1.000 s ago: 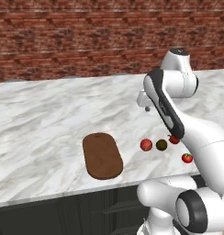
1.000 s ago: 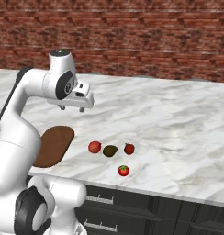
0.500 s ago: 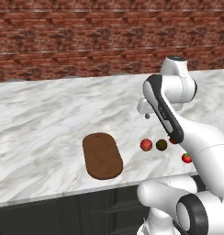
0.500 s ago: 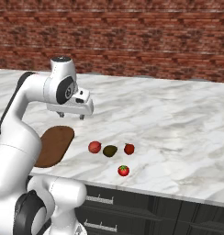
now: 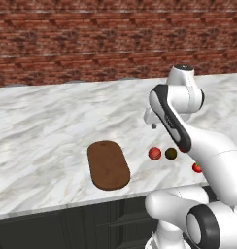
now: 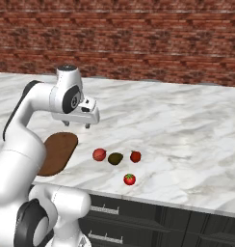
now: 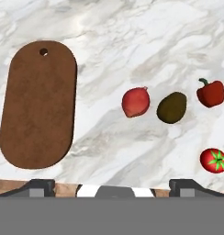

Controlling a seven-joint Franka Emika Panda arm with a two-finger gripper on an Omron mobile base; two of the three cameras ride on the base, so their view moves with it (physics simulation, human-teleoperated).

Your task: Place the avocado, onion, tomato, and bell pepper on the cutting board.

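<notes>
Gripper (image 6: 77, 125) hangs above the marble counter (image 5: 38, 131), nothing between its fingers; in the hand view the two dark finger tips (image 7: 40, 187) sit far apart at the bottom corners, so jaws wide open.

Cutting board (image 7: 38, 103) lies flat on the counter, bare, hanging hole at its far end; in the hand view it sits above the left finger tip.

Onion (image 7: 135, 102), avocado (image 7: 171, 107) and bell pepper (image 7: 210, 93) lie in a loose row on the marble, apart from the board; onion nearest the board, avocado just beside it, pepper at the end of the row; all ahead of the fingers, none touched.

Tomato (image 7: 213, 160) sits alone nearer the counter's front edge, green star up, just above the right finger tip in the hand view.
</notes>
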